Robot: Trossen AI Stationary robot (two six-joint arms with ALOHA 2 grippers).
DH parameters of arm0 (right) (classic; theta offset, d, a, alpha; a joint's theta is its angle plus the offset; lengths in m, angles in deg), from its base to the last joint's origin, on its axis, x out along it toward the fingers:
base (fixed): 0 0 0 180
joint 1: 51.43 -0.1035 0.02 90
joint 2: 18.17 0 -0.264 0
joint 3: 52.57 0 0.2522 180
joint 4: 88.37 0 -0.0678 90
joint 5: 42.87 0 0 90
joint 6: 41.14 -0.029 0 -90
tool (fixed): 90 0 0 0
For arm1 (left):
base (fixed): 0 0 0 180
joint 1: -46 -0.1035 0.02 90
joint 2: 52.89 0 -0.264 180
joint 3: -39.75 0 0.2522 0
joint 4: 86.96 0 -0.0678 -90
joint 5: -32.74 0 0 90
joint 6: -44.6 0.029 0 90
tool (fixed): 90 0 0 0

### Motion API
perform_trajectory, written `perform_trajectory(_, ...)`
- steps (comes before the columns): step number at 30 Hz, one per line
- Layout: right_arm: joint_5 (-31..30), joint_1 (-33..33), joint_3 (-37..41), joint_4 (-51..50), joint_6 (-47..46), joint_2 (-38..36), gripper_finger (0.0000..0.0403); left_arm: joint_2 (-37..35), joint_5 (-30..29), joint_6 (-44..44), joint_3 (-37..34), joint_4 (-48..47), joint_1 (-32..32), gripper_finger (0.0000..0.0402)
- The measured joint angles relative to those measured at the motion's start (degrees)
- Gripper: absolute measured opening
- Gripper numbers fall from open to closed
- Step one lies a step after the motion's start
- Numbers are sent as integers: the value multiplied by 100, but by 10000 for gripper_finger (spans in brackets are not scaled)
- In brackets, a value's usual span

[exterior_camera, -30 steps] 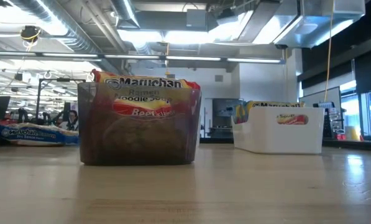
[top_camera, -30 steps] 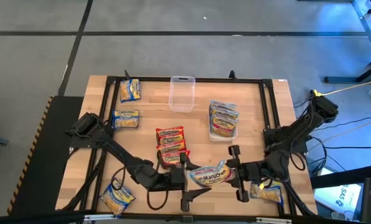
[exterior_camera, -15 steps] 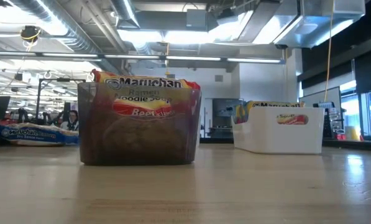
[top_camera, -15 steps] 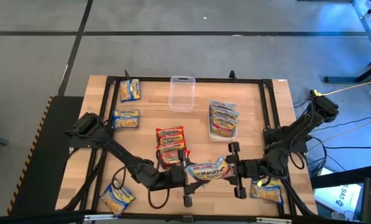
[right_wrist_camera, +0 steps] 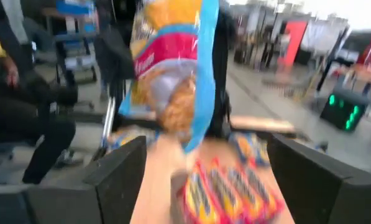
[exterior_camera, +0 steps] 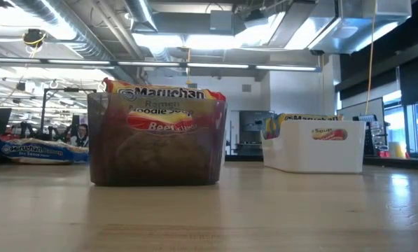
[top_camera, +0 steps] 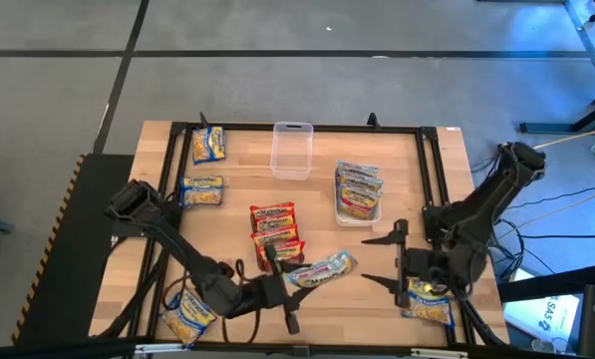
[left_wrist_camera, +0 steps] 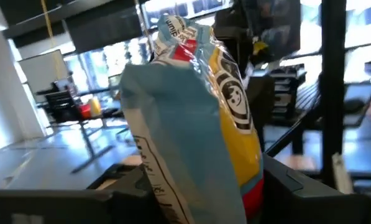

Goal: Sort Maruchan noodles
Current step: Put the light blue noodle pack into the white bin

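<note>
Gripping one end of a blue-trimmed noodle packet (top_camera: pixel 320 270), the left tool (top_camera: pixel 282 294) holds it near the front of the tabletop (top_camera: pixel 427 189), just beside the dark container (top_camera: pixel 275 235). That container holds a stack of red-labelled packets (top_camera: pixel 273 221); from table level the front one reads Beef. The right tool (top_camera: pixel 389 258) stands apart from the packet with its fingers spread wide and nothing between them. A white bin (top_camera: pixel 358 212) further right carries several pinkish-labelled packets (top_camera: pixel 359 185). The clear tub (top_camera: pixel 290 150) at the back has nothing visible inside. Loose blue packets lie at the back left (top_camera: pixel 208 145), left of centre (top_camera: pixel 201 190), front left (top_camera: pixel 188 317) and front right (top_camera: pixel 426 307), that last one partly under the right arm.
</note>
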Motion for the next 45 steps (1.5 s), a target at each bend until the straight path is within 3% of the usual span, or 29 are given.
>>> perform_trajectory(3,-128,-150,2,-981,-781,-197,311,-18,-135,-305,-2,-744,34,153)
perform_trajectory(6,-41,-226,2,-1650,-1692,-209,307,-35,188,-1196,-2,-1793,-22,153)
perform_trajectory(9,465,-195,2,-1966,-2266,-160,305,-33,922,-2154,-2,-2923,-139,153)
perform_trajectory(14,1098,74,2,-1520,-2271,-127,305,35,1933,-3337,-9,-4168,-382,153)
perform_trajectory(19,2082,759,-17,-1122,-2246,12,305,109,2195,-3473,-5,-4331,-521,153)
perform_trajectory(23,2931,1335,-386,-1479,-2467,357,305,107,2227,-3452,-2,-4363,-615,153)
perform_trajectory(27,3576,1751,-1073,-2607,-2539,815,305,107,2234,-3461,-2,-4425,-709,153)
perform_trajectory(36,4397,2301,-2666,-4996,-2513,1863,305,107,2293,-3454,-2,-4486,-812,152)
perform_trajectory(41,5028,2394,-2868,-5112,-2365,2239,305,107,2269,-3454,-2,-4552,-828,152)
perform_trajectory(45,5063,2394,-2885,-5080,-2346,2391,304,107,2232,-3450,-2,-4558,-826,152)
